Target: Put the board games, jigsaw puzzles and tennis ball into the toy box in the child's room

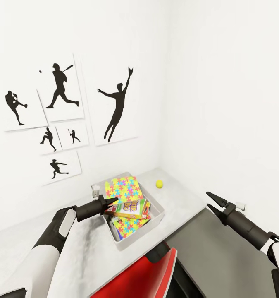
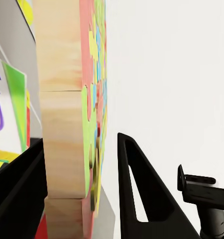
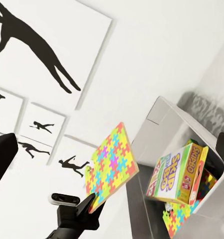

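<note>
The left gripper [image 1: 113, 203] is clamping the edge of a jigsaw puzzle [image 1: 125, 188], holding it tilted over the toy box [image 1: 156, 217], where a board game [image 1: 133, 208] is leaning beneath it. The right gripper [image 1: 210, 202] is hovering spread apart, with the tennis ball [image 1: 159, 183] lying ahead of it on the table [image 1: 73, 256]

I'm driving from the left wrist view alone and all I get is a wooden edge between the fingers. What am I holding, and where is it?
Observer: The left gripper is shut on a jigsaw puzzle, held above the toy box.
Operator: Anything in the box already?
Observer: Yes, a board game stands in it, with another puzzle beneath.
Operator: And the tennis ball?
Observer: The tennis ball lies on the table, beyond the box near the corner.
</note>
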Motion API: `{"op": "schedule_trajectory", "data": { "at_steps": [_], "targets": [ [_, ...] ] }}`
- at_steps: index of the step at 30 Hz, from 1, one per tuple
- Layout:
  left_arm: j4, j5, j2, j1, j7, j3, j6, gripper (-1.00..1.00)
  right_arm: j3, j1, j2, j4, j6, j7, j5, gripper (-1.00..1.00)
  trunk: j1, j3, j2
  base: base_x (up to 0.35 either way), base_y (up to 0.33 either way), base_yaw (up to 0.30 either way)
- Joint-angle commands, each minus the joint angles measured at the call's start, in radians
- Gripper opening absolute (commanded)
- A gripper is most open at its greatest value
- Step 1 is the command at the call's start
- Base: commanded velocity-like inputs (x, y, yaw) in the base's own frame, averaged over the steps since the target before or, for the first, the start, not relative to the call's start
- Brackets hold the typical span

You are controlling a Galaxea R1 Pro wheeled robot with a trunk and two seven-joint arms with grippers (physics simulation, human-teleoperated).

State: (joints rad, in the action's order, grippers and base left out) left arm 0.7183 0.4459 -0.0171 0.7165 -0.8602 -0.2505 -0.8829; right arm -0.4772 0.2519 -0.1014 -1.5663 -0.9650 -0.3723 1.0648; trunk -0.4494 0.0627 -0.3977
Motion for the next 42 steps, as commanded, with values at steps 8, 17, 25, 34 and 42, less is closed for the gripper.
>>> {"op": "schedule_trajectory", "data": {
  "at_steps": [8,17,25,34,42],
  "targets": [
    [0.0,-0.001,0.001,0.001,-0.005,-0.001,-0.004,-1.0,-0.001,0.001,0.0,0.0,-0.005,-0.007,-0.007,1.0,-0.001,0.008,-0.002,0.0,0.0,0.0],
    [0.0,-0.001,0.001,0.001,-0.006,-0.002,-0.002,-1.0,-0.001,0.001,0.0,0.0,-0.005,-0.008,-0.007,1.0,-0.001,0.014,-0.002,0.0,0.0,0.0],
    [0.0,-0.001,0.0,0.001,-0.006,-0.002,-0.002,-1.0,-0.001,0.001,0.0,0.0,-0.005,-0.008,-0.008,1.0,-0.001,0.019,-0.002,0.0,0.0,0.0],
    [0.0,-0.001,0.0,0.001,-0.006,-0.003,-0.002,-1.0,-0.002,0.001,0.0,0.0,-0.005,-0.007,-0.008,1.0,-0.001,0.025,-0.002,0.0,0.0,0.0],
    [0.0,0.0,-0.001,0.001,-0.006,-0.003,-0.001,-1.0,-0.003,0.001,0.0,0.0,-0.004,-0.008,-0.008,1.0,-0.001,0.03,-0.002,0.0,0.0,0.0]
  ]
}}
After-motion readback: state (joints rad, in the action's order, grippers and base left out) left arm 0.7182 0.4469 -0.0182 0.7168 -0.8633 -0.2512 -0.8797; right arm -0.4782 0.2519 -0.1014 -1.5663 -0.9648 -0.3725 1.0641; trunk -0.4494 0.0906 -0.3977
